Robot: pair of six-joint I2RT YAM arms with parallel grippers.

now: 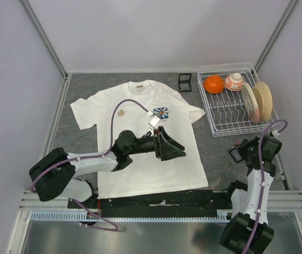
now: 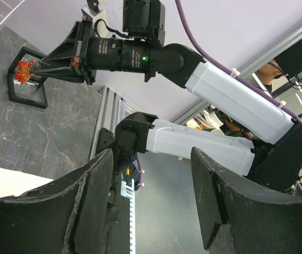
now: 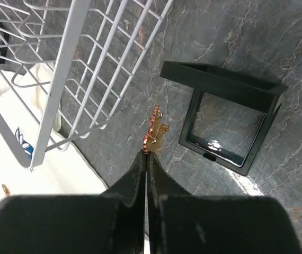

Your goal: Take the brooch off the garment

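**Already pinched: a small brooch at my right fingertips**

Over the garment point(image 1: 140, 169), which lies flat and soft on the table point(image 3: 278, 42), my left gripper point(image 1: 168, 144) hangs with its jaws apart, holding nothing. Further right, off the cloth, my right gripper point(image 3: 146, 159) is clamped on the bottom edge of the brooch point(image 3: 153, 127), beside a black frame point(image 3: 230, 84). I judge the brooch light, stiff, slippery and delicate. So thin an edge hold could let it twist.

I see a white shirt point(image 1: 140, 164) with a blue-and-white flower print point(image 1: 161, 112), a gold-and-red brooch point(image 3: 152, 131), a grey veined bench point(image 1: 220, 156), a white rack point(image 1: 230, 127) and a black frame point(image 3: 222, 84).
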